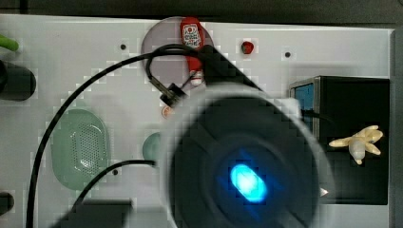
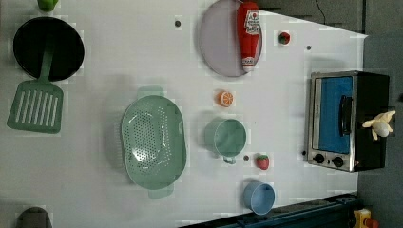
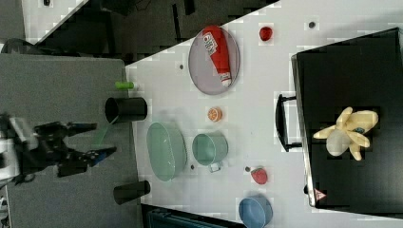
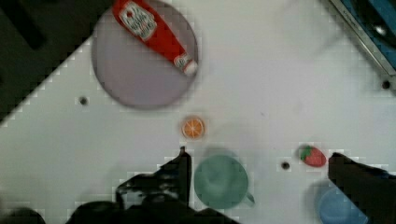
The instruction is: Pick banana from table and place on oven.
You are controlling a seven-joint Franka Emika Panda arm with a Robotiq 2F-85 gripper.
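The pale yellow banana [image 3: 349,133] lies with its peel strips splayed on the matte black top of the oven [image 3: 342,80], free of any grip. It also shows as the banana [image 1: 357,141] in the top view and the banana [image 2: 380,124] in the left view, resting on the oven [image 2: 332,118] at the white table's [image 2: 119,57] edge. My gripper [image 3: 99,138] hangs open and empty, far from the oven, at the right view's left. In the wrist view the gripper [image 4: 259,168] stands high over a green mug, its dark fingers [image 4: 180,170] spread wide.
A purple plate [image 2: 216,42] carries a ketchup bottle [image 2: 248,33]. Around the table's middle are an orange slice [image 2: 225,98], a green mug [image 2: 227,137], a green colander [image 2: 152,140], a strawberry [image 2: 262,161] and a blue cup [image 2: 259,197]. A green spatula [image 2: 35,104] stands in a black holder at the left view's left.
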